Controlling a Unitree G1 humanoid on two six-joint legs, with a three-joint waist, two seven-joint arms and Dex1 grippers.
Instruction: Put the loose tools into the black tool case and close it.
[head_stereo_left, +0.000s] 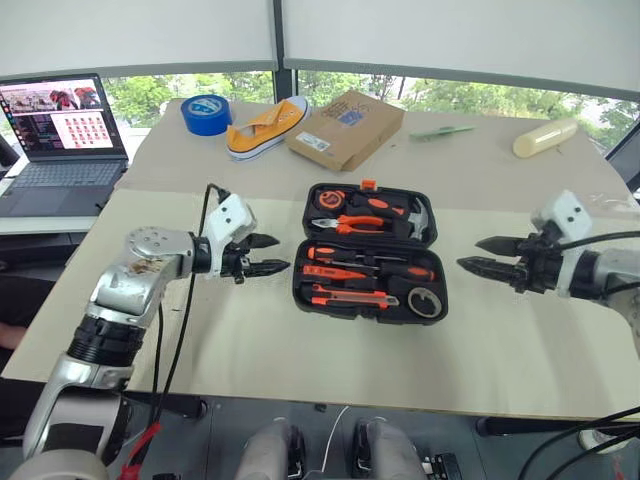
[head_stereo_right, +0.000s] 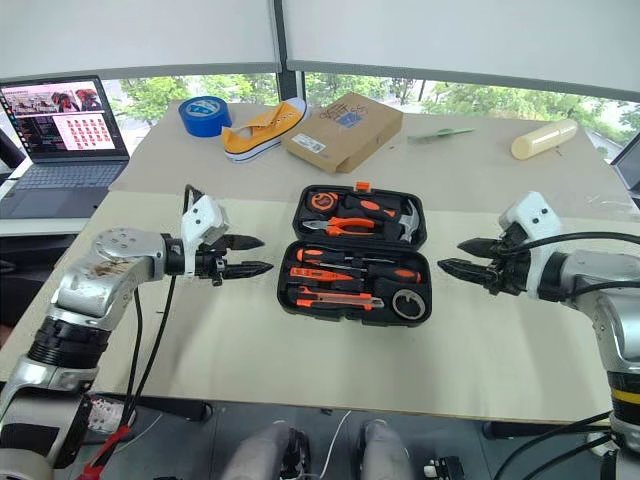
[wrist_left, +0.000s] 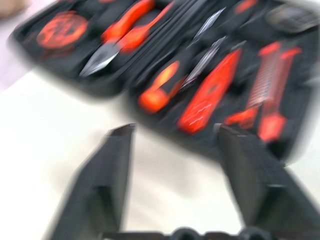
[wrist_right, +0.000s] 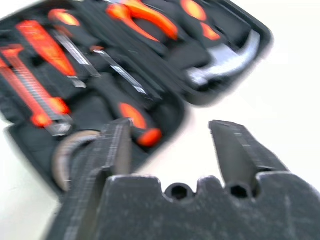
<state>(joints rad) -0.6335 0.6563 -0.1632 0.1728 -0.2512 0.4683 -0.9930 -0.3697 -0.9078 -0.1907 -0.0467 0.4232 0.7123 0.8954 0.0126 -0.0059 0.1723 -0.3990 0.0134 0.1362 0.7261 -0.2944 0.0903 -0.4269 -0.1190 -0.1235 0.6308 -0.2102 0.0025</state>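
The black tool case (head_stereo_left: 299, 290) lies open at the middle of the table. Its near half holds two orange-and-black screwdrivers (head_stereo_left: 375, 262), a thin orange tester screwdriver (head_stereo_left: 335, 272), the utility knife (head_stereo_left: 350, 297) and a small grey tape roll (head_stereo_left: 425, 301). Pliers (head_stereo_left: 360, 225) and a hammer (head_stereo_left: 415, 215) sit in the far half. My left gripper (head_stereo_left: 282, 253) hovers just left of the case, open and empty, pointing at it. On the case's right side my right gripper (head_stereo_left: 469, 254) is open too, with nothing between its fingers. Both wrist views look over the tools past spread fingers (wrist_left: 115, 175).
At the back of the table are a blue tape roll (head_stereo_left: 206, 113), a yellow shoe (head_stereo_left: 266, 126), a brown cardboard box (head_stereo_left: 345, 130), a green item (head_stereo_left: 440, 131) and a cream cylinder (head_stereo_left: 545, 137). A laptop (head_stereo_left: 65, 140) stands at the far left. Bare tabletop surrounds the case.
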